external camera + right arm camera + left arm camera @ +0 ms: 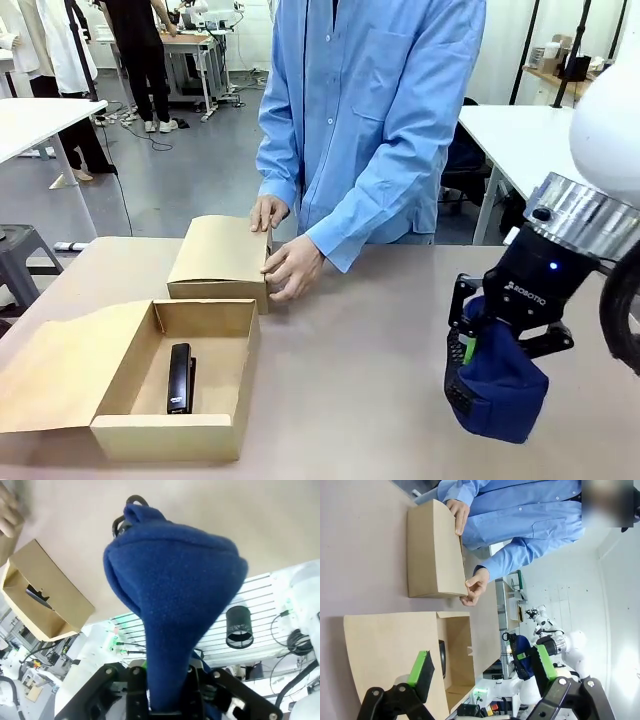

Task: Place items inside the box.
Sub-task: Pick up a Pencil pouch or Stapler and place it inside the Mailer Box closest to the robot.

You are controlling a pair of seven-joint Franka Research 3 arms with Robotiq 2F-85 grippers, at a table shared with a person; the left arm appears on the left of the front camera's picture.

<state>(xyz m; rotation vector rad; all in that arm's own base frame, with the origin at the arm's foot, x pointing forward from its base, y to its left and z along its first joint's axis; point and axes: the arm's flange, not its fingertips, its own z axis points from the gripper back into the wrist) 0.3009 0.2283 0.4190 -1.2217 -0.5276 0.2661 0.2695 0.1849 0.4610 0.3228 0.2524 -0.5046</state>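
Pouch (500, 395) hanging pinched between the pressed-together fingers of the right gripper (488, 340), over the table's (360, 380) right side.
Left gripper (482, 666) is holding its fingers spread apart; one stapler (180, 378) is lying inside the open box (246, 370), well apart from it.

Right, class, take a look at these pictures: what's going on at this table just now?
The right gripper is shut on a navy blue pouch, which hangs from it at the table's right side. On the left sits an open cardboard box with one black stapler inside. The left gripper is open near that box. Across the table, a person has both hands on a second, closed box.
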